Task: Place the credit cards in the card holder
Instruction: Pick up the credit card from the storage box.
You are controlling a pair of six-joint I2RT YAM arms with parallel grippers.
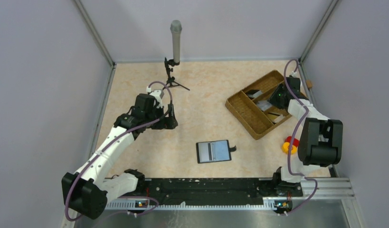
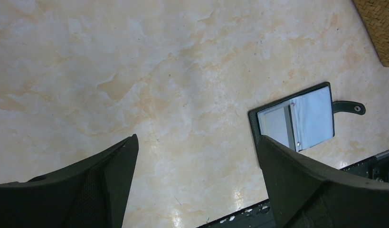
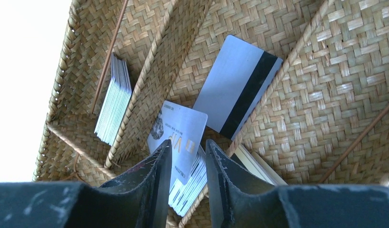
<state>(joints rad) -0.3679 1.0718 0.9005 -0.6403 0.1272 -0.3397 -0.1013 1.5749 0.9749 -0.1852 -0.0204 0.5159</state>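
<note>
The card holder, a black bifold wallet, lies open on the table with its pale blue lining up and its clasp tab to the right; it also shows in the left wrist view. The credit cards lie in the brown woven tray: a silver card with lettering, a grey card with a dark stripe, and stacks. My right gripper is down in the tray, jaws narrowly apart over the lettered card's corner. My left gripper is wide open and empty, left of the wallet.
A microphone on a small tripod stands at the back centre. A red and yellow object sits beside the right arm. A black rail runs along the near edge. Grey walls enclose the table.
</note>
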